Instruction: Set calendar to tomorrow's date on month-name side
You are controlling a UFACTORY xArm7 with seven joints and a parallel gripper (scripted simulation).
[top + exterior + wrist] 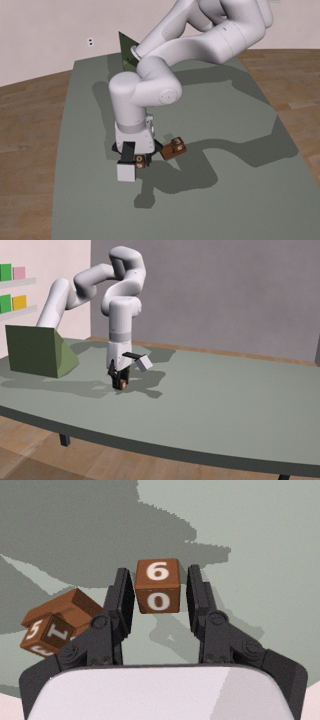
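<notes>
Exterior view: claw [139, 160] [122, 380] [159, 580] hides most of tray cube [177, 144] [127, 373] [47, 635]

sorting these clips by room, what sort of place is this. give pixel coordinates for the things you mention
Probably a robot test room: an arm [144, 90] [120, 314] over a wide green table [108, 219] [219, 407], a wood floor [23, 155] [103, 462], wall shelves [18, 282].

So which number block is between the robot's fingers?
The block showing 6 and 0, outside the tray; the other sits in it.
</notes>
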